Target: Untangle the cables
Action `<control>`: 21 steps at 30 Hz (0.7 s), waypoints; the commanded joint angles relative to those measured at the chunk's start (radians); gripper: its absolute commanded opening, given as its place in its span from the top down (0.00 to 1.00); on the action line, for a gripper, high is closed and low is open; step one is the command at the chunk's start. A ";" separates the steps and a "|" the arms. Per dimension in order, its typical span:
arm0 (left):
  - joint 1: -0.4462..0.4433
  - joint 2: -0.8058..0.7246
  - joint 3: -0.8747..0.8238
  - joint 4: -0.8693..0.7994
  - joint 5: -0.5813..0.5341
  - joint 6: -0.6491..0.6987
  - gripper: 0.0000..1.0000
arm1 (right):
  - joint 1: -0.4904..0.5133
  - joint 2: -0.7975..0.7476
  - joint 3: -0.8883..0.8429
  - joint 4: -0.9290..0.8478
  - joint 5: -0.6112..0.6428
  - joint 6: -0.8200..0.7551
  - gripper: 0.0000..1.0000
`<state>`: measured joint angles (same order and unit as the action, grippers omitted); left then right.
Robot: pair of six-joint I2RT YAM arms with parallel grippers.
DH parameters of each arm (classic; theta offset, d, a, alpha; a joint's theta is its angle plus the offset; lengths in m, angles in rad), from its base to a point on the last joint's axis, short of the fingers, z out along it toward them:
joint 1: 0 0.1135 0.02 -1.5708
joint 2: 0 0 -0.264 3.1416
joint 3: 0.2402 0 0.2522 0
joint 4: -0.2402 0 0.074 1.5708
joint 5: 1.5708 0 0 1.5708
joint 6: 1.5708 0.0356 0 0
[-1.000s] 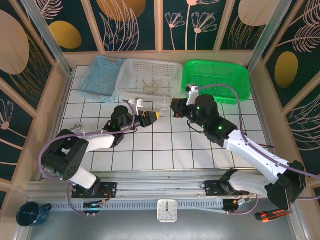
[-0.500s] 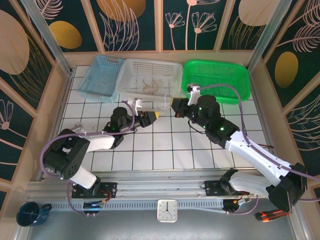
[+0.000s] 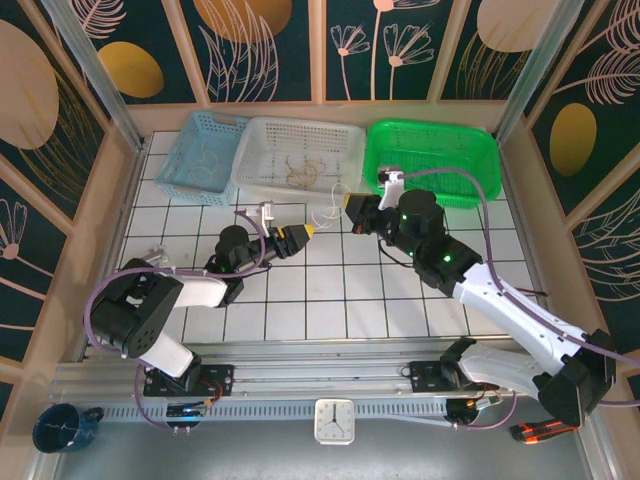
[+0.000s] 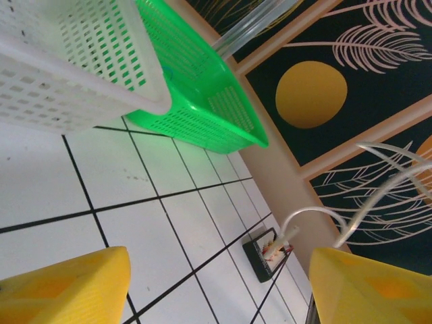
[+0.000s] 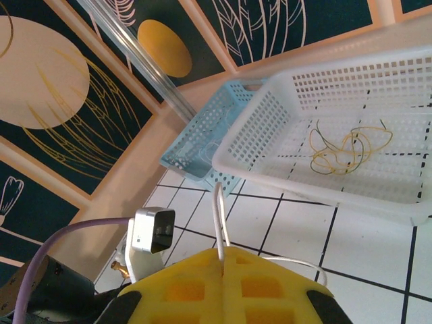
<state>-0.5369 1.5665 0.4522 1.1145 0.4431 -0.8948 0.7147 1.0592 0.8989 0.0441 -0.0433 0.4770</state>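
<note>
Sorting so far: yellowish cables point(image 5: 347, 148) lay loose in the white basket point(image 3: 262, 135); a pale strand point(image 3: 205, 160) seemed to lie in the blue basket point(image 3: 190, 130); no strand could be made out in the green basket point(image 3: 480, 150).
Left to do: one white cable point(image 3: 325, 210) hung above the table point(image 3: 300, 300) between the two arms, just in front of the white basket. By my judgement it was the last piece to be put away.
Left jaws: wide apart with nothing between them; the white cable curled just beside one pad point(image 4: 371, 290), contact unclear.
Right jaws: pressed together, clamped on the white cable, which rose from their seam.
</note>
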 commanded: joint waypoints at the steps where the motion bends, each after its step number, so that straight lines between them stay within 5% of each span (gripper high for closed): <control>1: -0.006 0.032 0.002 0.119 0.006 -0.054 0.32 | -0.007 -0.022 0.018 0.016 0.010 0.008 1.00; 21: -0.006 0.082 0.045 0.142 0.022 -0.085 0.37 | -0.004 0.008 0.010 0.059 -0.038 0.032 1.00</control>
<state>-0.5369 1.6337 0.4728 1.1938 0.4454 -0.9745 0.7139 1.0603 0.8989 0.0528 -0.0582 0.4953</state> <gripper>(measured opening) 0.633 0.041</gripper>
